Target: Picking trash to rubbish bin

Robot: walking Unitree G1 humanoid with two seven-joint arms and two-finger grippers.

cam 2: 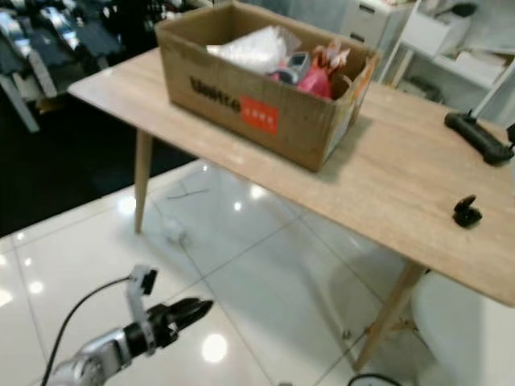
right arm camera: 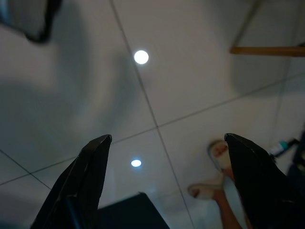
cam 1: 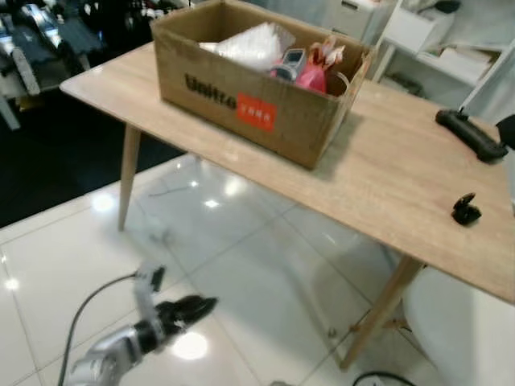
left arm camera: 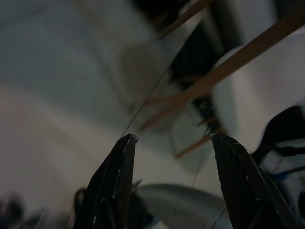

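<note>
L claw (cam 1: 197, 306) low over floor, fingers apart | R claw (right arm camera: 167, 143) apart | trash in box (cam 1: 241, 100) on table (cam 1: 402, 177), well above L claw

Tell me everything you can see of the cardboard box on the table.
The cardboard box is brown and oblong, open at the top, and stands upright on the light wooden table, set parallel to the near edge. Its long near side bears dark lettering and a red label. Inside lie a crumpled clear plastic bag, a pink wrapper and other small rubbish. Neither gripper touches it; the left gripper hangs low over the floor.
</note>
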